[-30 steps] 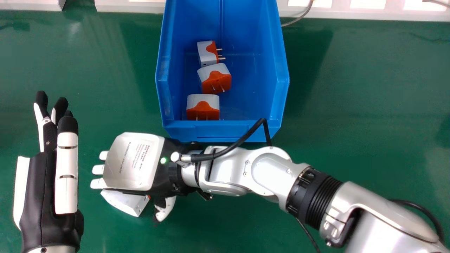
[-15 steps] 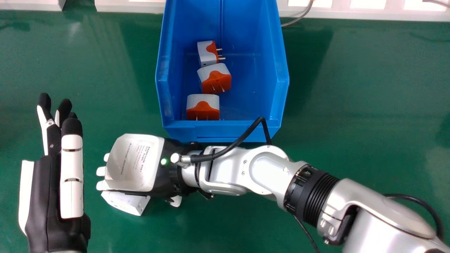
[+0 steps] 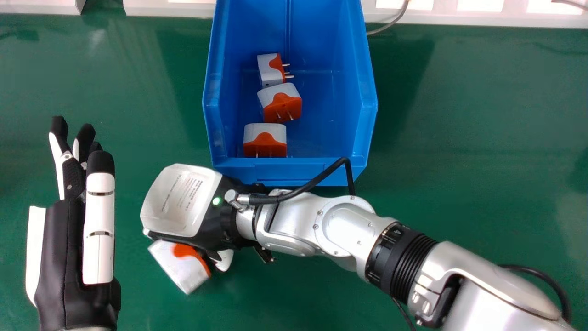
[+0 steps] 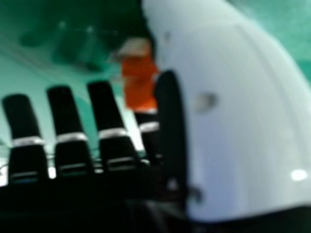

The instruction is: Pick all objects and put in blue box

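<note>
Right hand [image 3: 197,207] — at one white-and-orange plug [image 3: 179,266]. Blue box [image 3: 289,172] contains three similar plugs [image 3: 265,140]. Left hand [image 3: 69,239] — open.

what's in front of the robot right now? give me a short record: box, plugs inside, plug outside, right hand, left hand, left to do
box: blue box, on the green table
plugs inside: three, white and orange; far plug, middle plug, near plug
plug outside: loose plug, white and orange, left of the box's near end
right hand: right hand, fingers at the loose plug; gripped or lifted or not, can't tell
left hand: left hand, open, empty, at the view's left
left to do: loose plug not yet in box
</note>
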Robot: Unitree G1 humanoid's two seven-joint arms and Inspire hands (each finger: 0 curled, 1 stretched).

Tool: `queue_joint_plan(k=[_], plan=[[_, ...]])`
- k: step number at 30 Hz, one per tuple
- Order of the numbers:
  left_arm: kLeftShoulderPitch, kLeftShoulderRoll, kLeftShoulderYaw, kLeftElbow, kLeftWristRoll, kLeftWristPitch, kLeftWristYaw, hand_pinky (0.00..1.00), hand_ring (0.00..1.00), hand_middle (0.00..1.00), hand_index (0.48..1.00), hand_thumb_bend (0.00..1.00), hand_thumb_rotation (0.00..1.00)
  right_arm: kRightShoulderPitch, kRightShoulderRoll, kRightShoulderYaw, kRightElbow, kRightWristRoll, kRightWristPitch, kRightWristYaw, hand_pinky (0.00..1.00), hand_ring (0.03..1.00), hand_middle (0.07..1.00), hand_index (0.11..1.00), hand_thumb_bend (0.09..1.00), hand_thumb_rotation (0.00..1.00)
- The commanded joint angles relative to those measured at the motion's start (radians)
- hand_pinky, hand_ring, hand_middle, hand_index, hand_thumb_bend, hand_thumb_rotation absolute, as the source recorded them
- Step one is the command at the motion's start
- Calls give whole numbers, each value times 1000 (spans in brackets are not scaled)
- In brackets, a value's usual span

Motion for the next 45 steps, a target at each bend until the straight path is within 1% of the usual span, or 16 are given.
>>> queue_joint_plan(k=[1,3,5,6,11,13,16,18,19,21,25,26,32,38,40,45], plan=[[5,-2,-4,-27,6,-10,4,1000,1000,1000,1000,508,961,-5,27,-3,-16,15,18,6,516,600,647,498,490,161],[5,-1,-6,-28,16,-16,6,1000,1000,1000,1000,508,969,-11,27,22,-17,-20,28,-29,472,560,627,497,497,149],[5,1,-7,-30,27,-15,8,1000,1000,1000,1000,509,983,-10,30,44,-16,-52,52,-65,372,460,507,526,511,52],[6,1,-8,-33,25,-11,7,1000,1000,1000,1000,509,986,-11,32,48,-13,-55,55,-72,338,426,478,533,514,29],[3,-4,-11,-38,15,-7,6,1000,1000,1000,1000,500,972,4,30,-7,-2,37,15,-18,343,412,456,506,525,4],[3,-8,-13,-41,1,-2,5,1000,1000,1000,1000,498,953,12,22,-18,-13,58,17,3,318,381,436,510,525,2],[1,-5,-11,-38,-10,-2,0,1000,1000,1000,1000,506,938,15,12,-22,-23,66,20,12,245,289,407,510,525,0],[1,-5,-11,-40,-4,1,3,1000,1000,1000,1000,509,934,19,10,-22,-28,64,34,14,234,274,401,512,524,0],[1,-8,-11,-41,-15,2,2,1000,1000,1000,1000,510,938,17,12,-21,-25,65,40,22,249,292,408,513,525,0],[1,-9,-11,-42,-16,3,3,1000,1000,1000,1000,507,918,15,27,-26,-19,72,78,82,204,256,445,494,529,0],[3,-8,-12,-47,-3,10,7,1000,1000,1000,1000,499,932,15,53,-66,-37,137,144,242,121,188,467,485,528,0],[4,-9,-12,-47,1,9,8,1000,1000,1000,1000,498,933,21,55,-73,-43,144,158,250,118,183,468,485,528,0],[6,-5,-12,-49,1,7,5,1000,1000,1000,1000,510,942,38,59,-97,-74,176,224,303,158,231,472,488,526,0],[11,-2,-10,-54,12,11,7,1000,1000,1000,1000,514,949,79,14,-120,-135,213,174,238,178,261,414,532,515,0],[11,-2,-10,-53,7,10,5,1000,1000,1000,1000,508,957,90,10,-130,-145,224,172,237,176,258,456,498,522,0],[2,1,-3,-47,-4,13,2,1000,1000,1000,1000,504,949,98,5,-143,-153,248,162,236,212,358,461,556,505,0]])
